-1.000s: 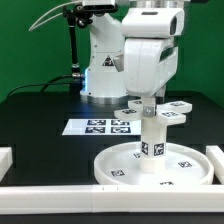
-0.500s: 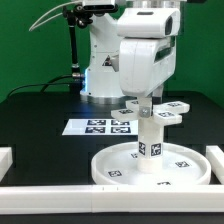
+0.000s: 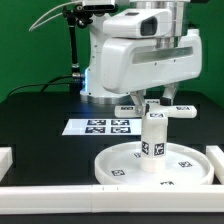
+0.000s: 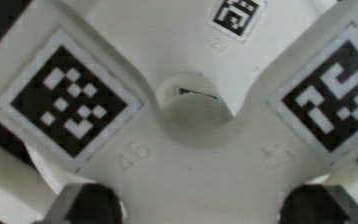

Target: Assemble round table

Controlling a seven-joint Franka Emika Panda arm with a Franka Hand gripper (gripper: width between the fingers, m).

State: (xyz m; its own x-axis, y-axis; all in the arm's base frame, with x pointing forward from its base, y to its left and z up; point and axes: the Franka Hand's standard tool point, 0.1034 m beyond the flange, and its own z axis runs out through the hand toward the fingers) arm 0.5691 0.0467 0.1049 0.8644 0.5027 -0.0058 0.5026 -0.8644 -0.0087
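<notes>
The large rimmed disc [image 3: 115,170] lies on the black table at the front of the exterior view. The short post [image 3: 153,140] stands upright on its hub. The flat lobed cross piece [image 3: 182,109] sits on top of the post, level. My gripper [image 3: 152,102] comes straight down onto it and is shut on the cross piece. In the wrist view the cross piece [image 4: 194,60] fills the picture with two large tags showing, and it lies between my dark fingers [image 4: 87,205]; my gripper [image 4: 208,205] is at its edge.
The marker board [image 3: 95,127] lies flat behind the disc, toward the exterior view's left. A white rail [image 3: 60,190] runs along the front edge, with rail ends at both sides [image 3: 5,157]. The arm's base [image 3: 95,60] stands at the back.
My hand has turned about its vertical axis, so its broad side now faces the camera. The cross piece has turned with it on top of the post.
</notes>
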